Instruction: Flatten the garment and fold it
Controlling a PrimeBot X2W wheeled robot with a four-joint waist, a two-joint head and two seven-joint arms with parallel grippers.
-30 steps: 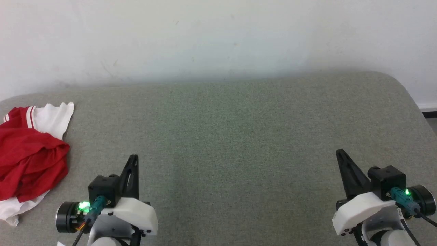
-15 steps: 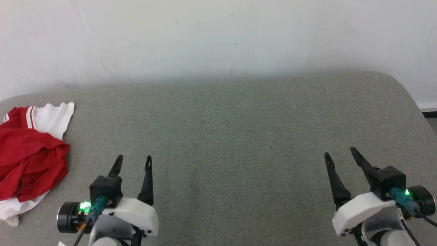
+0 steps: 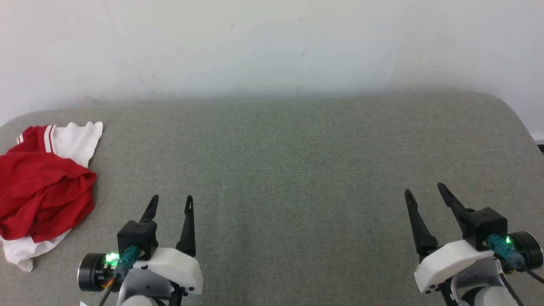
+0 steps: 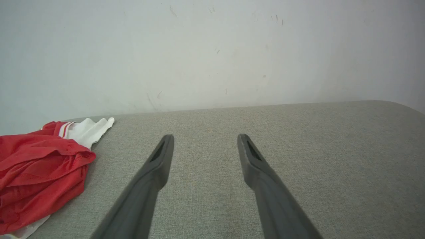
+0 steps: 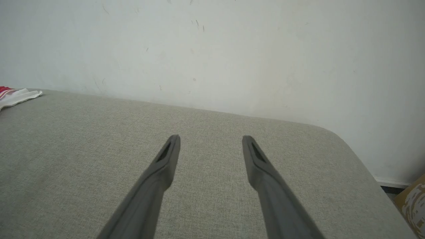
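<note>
Sprung apart from shut a second ago, both empty: left gripper (image 3: 172, 197) and right gripper (image 3: 425, 189), poised over near edge of grey bench (image 3: 297, 148). Crumpled red-and-white shirt (image 3: 42, 191) heaped at bench's left edge, clear of both.

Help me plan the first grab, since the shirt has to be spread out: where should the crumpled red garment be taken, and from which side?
Probably the white sleeve at the far end of the garment, taken by the open left gripper coming from the heap's right. It lies flat and free on the grey surface, while the red body is bunched in folds.
</note>
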